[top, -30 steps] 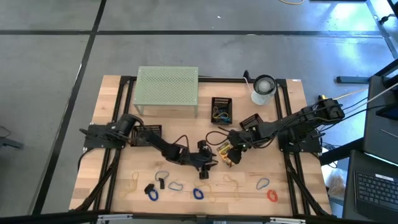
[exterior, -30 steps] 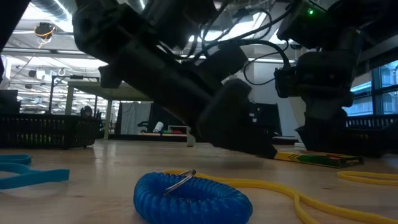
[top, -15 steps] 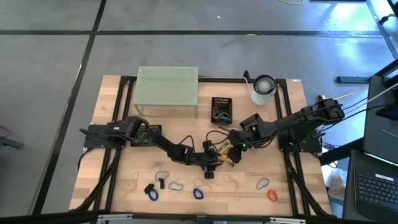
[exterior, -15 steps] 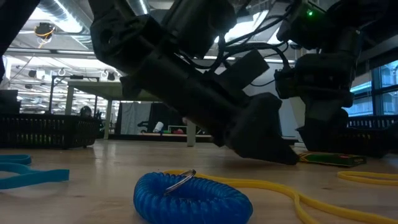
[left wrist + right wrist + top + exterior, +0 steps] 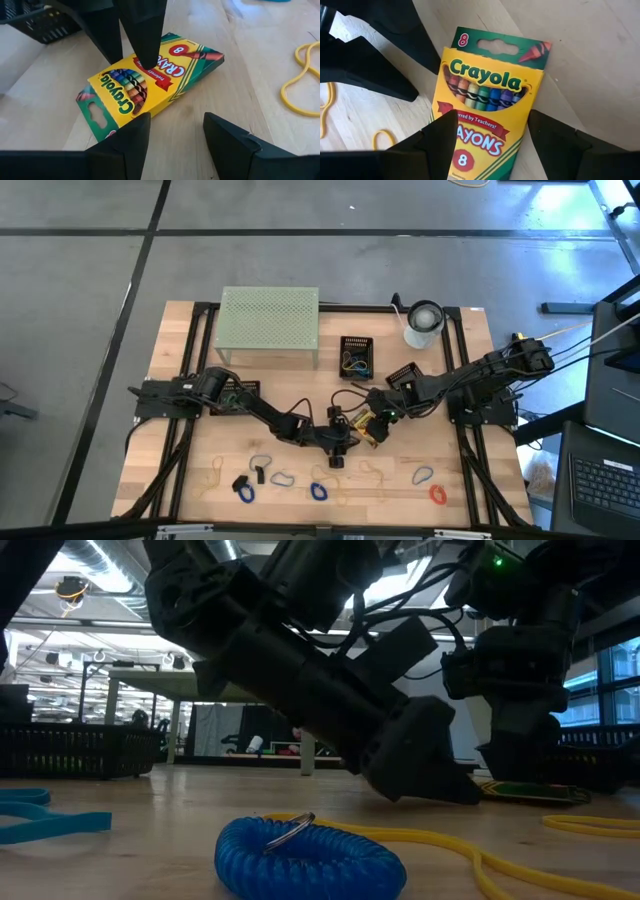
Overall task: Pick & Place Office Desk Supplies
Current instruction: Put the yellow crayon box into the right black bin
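A yellow-green crayon box (image 5: 150,75) lies flat on the table near its middle (image 5: 362,428), printed face up. My right gripper (image 5: 492,135) is open and stands over the box's top face, one finger over each long edge. My left gripper (image 5: 172,132) is open and empty, low over the table just left of the box (image 5: 348,440), with its fingers pointing at it. A blue coil loop (image 5: 310,855) and a yellow rubber band (image 5: 500,860) lie on the table nearer the front. My right gripper comes down on the crayon box from above, slanting in from the table's right. One fingertip (image 5: 146,60) shows against the printed top face (image 5: 165,75) near the box's middle. I cannot tell whether it touches. The box lies flat on the table.
A pale-green mesh stand (image 5: 269,320), a white roll (image 5: 424,323) and a black mesh tray (image 5: 356,357) stand at the back. Coloured loops (image 5: 437,494), small black clips (image 5: 240,482) and thin bands (image 5: 212,472) lie along the front of the table.
My left gripper has gone toward the table's right edge and slightly toward the near edge, staying open. The box has shifted slightly right; my right gripper has stayed where it was.
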